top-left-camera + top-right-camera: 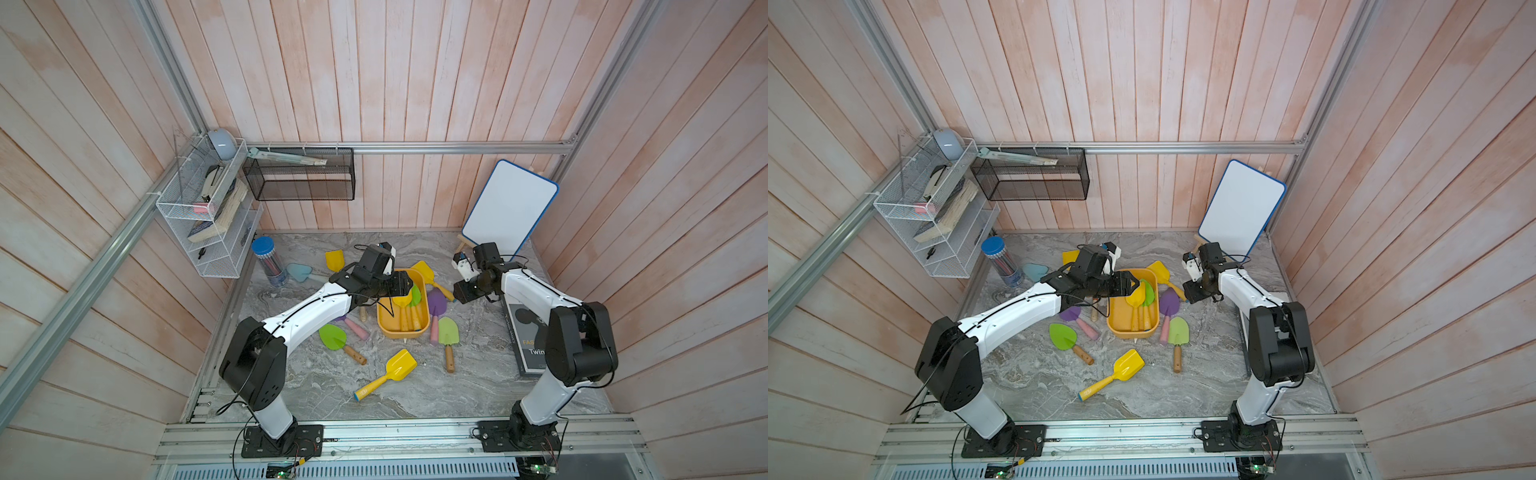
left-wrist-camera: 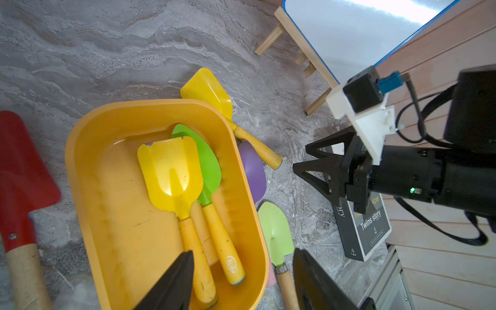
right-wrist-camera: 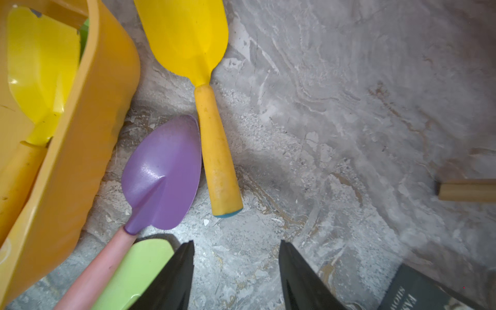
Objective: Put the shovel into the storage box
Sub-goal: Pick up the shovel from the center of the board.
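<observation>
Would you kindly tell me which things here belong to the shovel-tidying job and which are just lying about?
Job in hand: storage box; yellow shovel and green shovel inside it; purple shovel, red shovel, pale-green shovel outside it; left pincer, right pincer, both open.
Lying about: book; whiteboard; pencil jar; wire rack; mesh basket.

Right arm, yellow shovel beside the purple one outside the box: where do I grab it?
Take the yellow shovel by its handle near the blue-capped end, right gripper from above, jaws across it. The blade looks too wide; the purple shovel crowds the handle nearer the blade.
</observation>
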`<action>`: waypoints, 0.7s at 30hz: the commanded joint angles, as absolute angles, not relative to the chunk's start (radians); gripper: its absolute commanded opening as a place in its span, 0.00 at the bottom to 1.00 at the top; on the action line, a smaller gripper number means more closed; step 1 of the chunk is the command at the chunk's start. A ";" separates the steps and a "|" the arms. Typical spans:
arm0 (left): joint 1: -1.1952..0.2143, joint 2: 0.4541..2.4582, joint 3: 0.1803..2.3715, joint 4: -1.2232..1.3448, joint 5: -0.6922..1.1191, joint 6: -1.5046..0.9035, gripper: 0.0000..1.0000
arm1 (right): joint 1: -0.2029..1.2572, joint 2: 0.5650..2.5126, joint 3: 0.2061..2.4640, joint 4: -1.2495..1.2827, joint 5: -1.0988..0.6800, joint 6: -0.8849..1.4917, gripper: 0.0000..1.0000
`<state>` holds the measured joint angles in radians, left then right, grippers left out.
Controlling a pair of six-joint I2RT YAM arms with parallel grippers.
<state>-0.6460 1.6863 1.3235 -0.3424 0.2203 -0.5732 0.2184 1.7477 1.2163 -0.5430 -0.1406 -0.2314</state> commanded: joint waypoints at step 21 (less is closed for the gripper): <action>-0.643 1.650 1.311 -0.325 0.225 -0.578 0.64 | 0.244 1.915 1.296 -0.512 -0.099 -0.268 0.56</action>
<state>-0.6460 1.6676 1.3197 -0.3351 0.2276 -0.5800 0.2424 1.8908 1.2675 -0.5186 -0.1040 -0.2600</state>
